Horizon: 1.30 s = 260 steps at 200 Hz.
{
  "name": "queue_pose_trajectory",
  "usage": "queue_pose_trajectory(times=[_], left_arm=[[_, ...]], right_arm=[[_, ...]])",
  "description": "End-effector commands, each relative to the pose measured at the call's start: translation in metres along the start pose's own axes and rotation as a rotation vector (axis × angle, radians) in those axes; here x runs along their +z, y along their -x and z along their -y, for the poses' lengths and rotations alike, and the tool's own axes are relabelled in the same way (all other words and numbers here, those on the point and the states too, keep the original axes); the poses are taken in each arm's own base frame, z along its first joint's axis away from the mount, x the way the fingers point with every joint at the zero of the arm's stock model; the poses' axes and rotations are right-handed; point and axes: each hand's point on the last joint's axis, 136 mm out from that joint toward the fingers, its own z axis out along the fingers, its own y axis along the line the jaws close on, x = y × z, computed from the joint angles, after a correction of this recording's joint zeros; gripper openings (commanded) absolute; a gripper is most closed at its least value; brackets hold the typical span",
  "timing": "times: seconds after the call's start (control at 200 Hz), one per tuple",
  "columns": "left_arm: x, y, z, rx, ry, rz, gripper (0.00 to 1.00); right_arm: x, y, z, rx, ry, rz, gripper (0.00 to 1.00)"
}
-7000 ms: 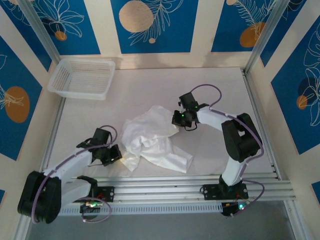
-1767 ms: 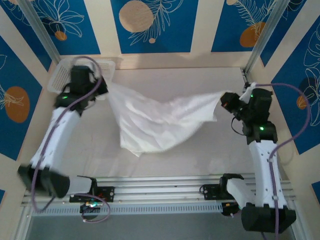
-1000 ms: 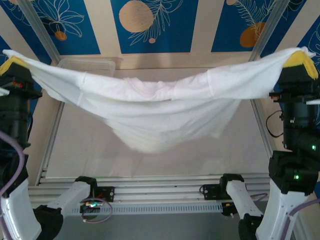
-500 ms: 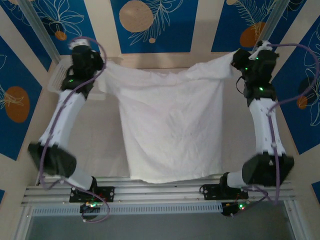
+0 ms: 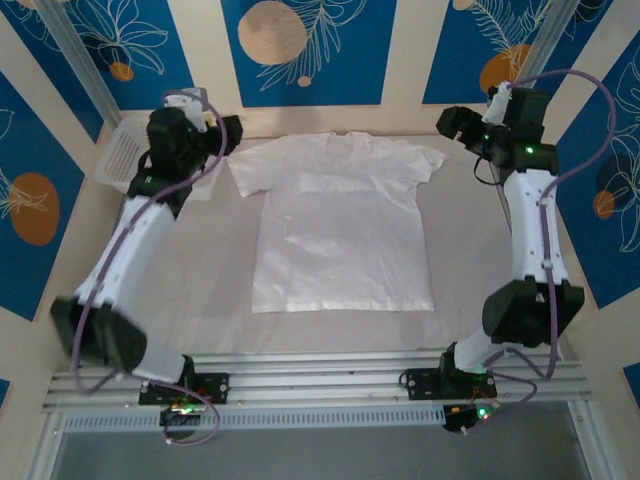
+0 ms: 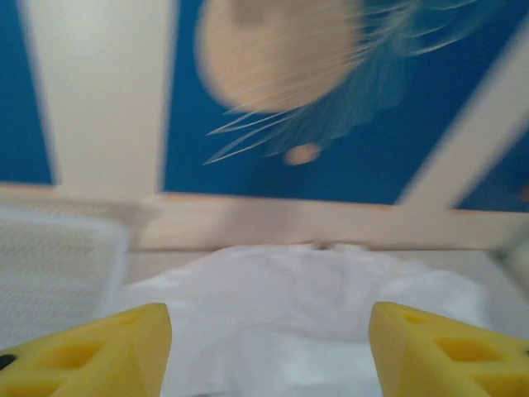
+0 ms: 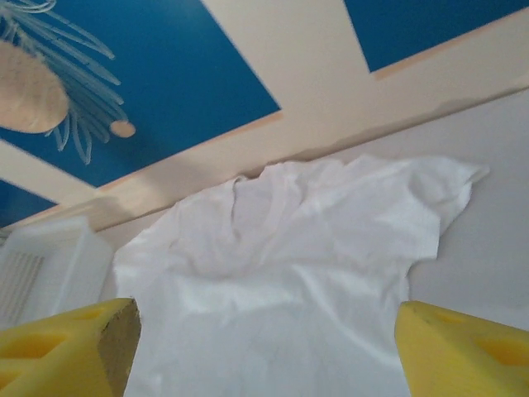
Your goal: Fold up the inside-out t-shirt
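One inside-out t-shirt (image 5: 343, 225), one mesh basket (image 5: 122, 158), two grippers. The white shirt lies flat just right of the basket, sleeves spread, lightly wrinkled. The left gripper (image 5: 217, 135) and right gripper (image 5: 457, 125) both gape wide, holding nothing

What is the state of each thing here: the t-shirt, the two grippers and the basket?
t-shirt: spread flat on the table, not yet folded.
left gripper: open, holding nothing.
right gripper: open, holding nothing.
basket: upright, at the far left corner.
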Motion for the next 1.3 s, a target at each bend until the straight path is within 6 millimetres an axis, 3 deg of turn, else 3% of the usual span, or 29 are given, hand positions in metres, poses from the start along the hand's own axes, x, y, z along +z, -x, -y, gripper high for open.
queue_pose_trajectory(times=[0.0, 0.06, 0.115, 0.2, 0.295, 0.37, 0.435, 0.51, 0.605, 0.715, 0.83, 1.095, 1.195, 1.295], left_arm=[[-0.046, -0.029, 0.095, 0.275, -0.32, 0.024, 0.77], [-0.072, -0.056, 0.132, 0.398, -0.458, 0.006, 0.98], [-0.097, -0.087, 0.159, 0.502, -0.585, -0.047, 0.99], [-0.134, -0.14, 0.183, 0.699, -0.725, -0.183, 0.99], [-0.164, -0.189, 0.182, 0.881, -0.78, -0.307, 0.99], [-0.176, -0.212, 0.175, 0.964, -0.785, -0.331, 0.99], [-0.185, -0.228, 0.171, 1.012, -0.812, -0.351, 0.99], [-0.192, -0.242, 0.169, 1.068, -0.847, -0.375, 0.99], [-0.189, -0.257, 0.164, 1.149, -0.866, -0.399, 0.99], [-0.18, -0.272, 0.164, 1.247, -0.89, -0.366, 0.99], [-0.167, -0.284, 0.172, 1.267, -0.914, -0.305, 0.99], [-0.155, -0.297, 0.171, 1.214, -0.915, -0.299, 0.99], [-0.151, -0.296, 0.169, 1.197, -0.906, -0.3, 0.99], [-0.148, -0.297, 0.168, 1.185, -0.9, -0.307, 0.99]], right_arm=[[-0.033, -0.061, 0.003, 0.212, -0.005, -0.112, 0.8], [-0.04, -0.097, 0.006, 0.347, 0.013, -0.13, 0.77], [-0.043, -0.136, 0.007, 0.449, 0.02, -0.163, 0.75], [-0.048, -0.202, 0.005, 0.518, 0.015, -0.272, 0.73], [-0.055, -0.27, 0.007, 0.523, -0.043, -0.409, 0.72], [-0.066, -0.319, 0.029, 0.53, -0.202, -0.502, 0.72], [-0.076, -0.347, 0.049, 0.547, -0.335, -0.555, 0.72], [-0.084, -0.367, 0.065, 0.546, -0.441, -0.586, 0.72], [-0.085, -0.378, 0.082, 0.541, -0.521, -0.585, 0.72], [-0.062, -0.394, 0.06, 0.584, -0.393, -0.675, 0.68], [-0.051, -0.418, 0.052, 0.573, -0.43, -0.757, 0.68], [-0.029, -0.44, 0.064, 0.589, -0.485, -0.79, 0.67], [-0.022, -0.448, 0.07, 0.592, -0.504, -0.804, 0.57], [-0.018, -0.448, 0.067, 0.603, -0.483, -0.805, 0.54]])
